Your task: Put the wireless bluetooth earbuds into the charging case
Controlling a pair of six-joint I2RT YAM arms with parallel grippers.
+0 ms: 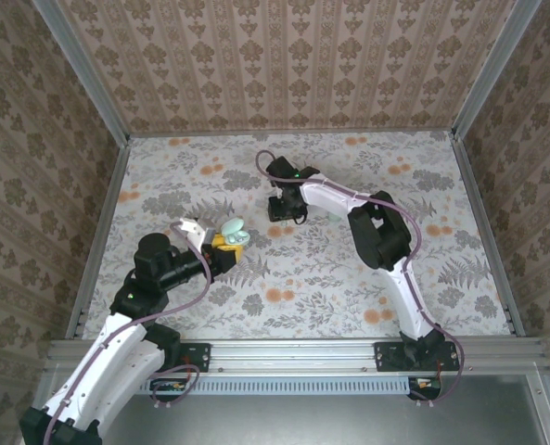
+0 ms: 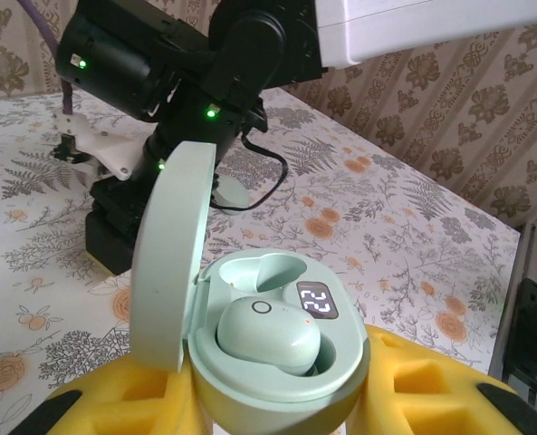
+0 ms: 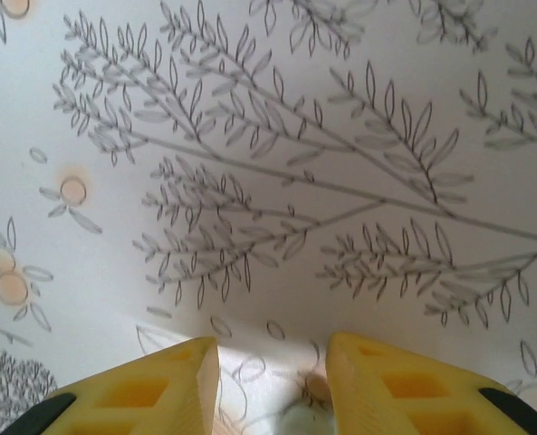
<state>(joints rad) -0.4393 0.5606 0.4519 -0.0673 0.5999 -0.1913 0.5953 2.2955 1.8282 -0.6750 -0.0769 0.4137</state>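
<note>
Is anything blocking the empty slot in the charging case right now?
Nothing visible does. The charging case has its lid swung up to one side, off the empty slot. The seated earbud fills only the near slot, beside the display.

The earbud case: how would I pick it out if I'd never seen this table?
On the flowery table, find the left arm, whose gripper has yellow fingers; the charging case is clamped between them. It is a small rounded mint-green box, lid standing open, with one earbud seated beside an empty socket and a lit number.
</note>
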